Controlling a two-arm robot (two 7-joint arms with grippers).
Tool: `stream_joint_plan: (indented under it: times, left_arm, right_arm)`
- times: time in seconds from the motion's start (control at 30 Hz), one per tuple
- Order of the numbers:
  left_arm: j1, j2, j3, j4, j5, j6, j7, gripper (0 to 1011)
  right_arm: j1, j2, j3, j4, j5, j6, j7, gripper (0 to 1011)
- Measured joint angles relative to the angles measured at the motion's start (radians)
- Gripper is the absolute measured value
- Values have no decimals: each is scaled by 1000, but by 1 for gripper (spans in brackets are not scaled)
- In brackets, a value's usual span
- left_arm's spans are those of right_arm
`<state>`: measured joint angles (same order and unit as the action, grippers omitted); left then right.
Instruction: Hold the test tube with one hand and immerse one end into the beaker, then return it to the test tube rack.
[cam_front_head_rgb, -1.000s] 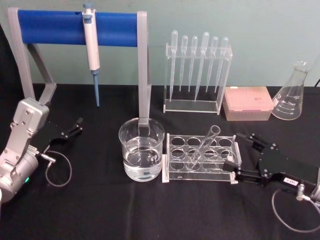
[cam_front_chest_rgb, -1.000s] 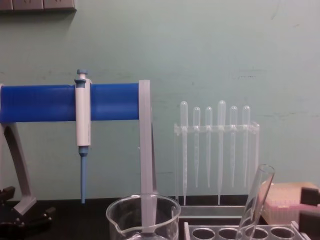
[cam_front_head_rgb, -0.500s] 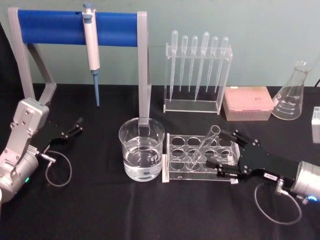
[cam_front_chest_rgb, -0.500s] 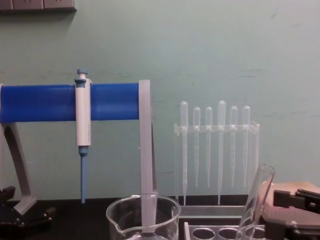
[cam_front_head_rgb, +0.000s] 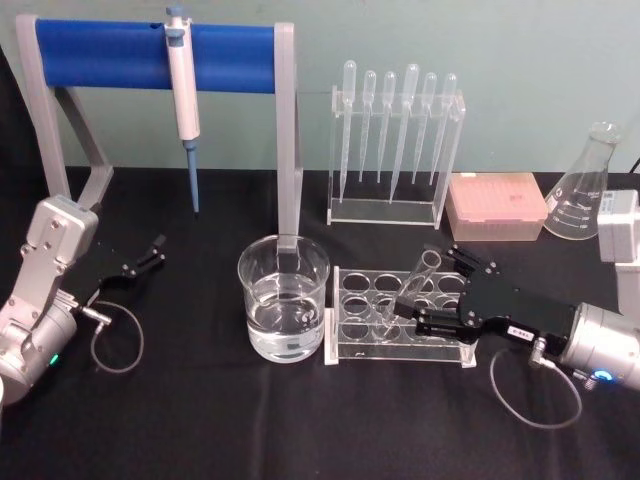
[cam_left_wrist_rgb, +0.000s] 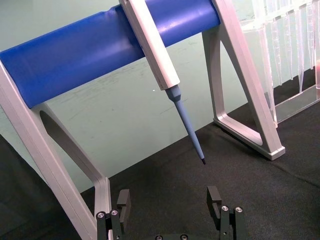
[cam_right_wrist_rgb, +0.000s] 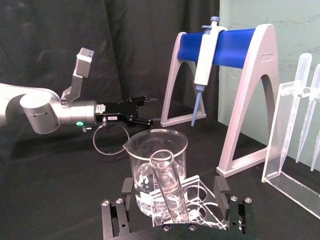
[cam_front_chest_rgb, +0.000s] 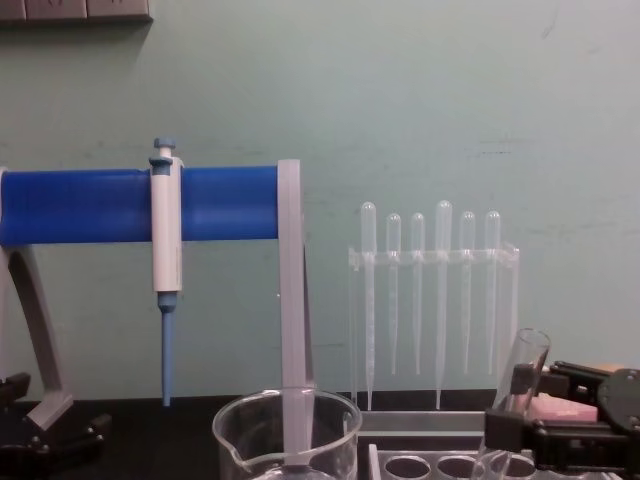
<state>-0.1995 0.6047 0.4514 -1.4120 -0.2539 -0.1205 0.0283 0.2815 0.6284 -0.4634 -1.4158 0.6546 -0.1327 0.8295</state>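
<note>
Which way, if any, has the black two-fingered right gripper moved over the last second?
Yes: the right gripper went leftward, from the clear rack's right end to flanking the glass test tube.

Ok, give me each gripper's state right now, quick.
Left gripper: jaws open, holding nothing.
Right gripper: jaws open on either side of the test tube, not yet gripping it.
</note>
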Motion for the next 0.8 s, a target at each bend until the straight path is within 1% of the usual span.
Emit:
stream_joint_plan:
  times: [0.23,0.5,0.57,0.6,0.67,0.7,0.8]
  left_arm:
    - [0,0,0,0,0,0,0,1000]
    - [0,0,0,0,0,0,0,1000]
    - [0,0,0,0,0,0,0,1000]
    - [0,0,0,0,0,0,0,1000]
    - [0,0,0,0,0,0,0,1000]
    - [0,0,0,0,0,0,0,1000]
    - [0,0,0,0,0,0,0,1000]
  right_arm:
    - [22,-14,-12,12,1,7,0,1002]
    - [21,-13,-12,11,1,7,0,995]
    - [20,-13,-11,11,1,7,0,969]
    - [20,-12,-11,11,1,7,0,930]
    - [20,-12,-11,10,1,7,0,907]
    - [19,-12,-10,10,1,7,0,862]
    - [19,-12,-10,10,1,7,0,802]
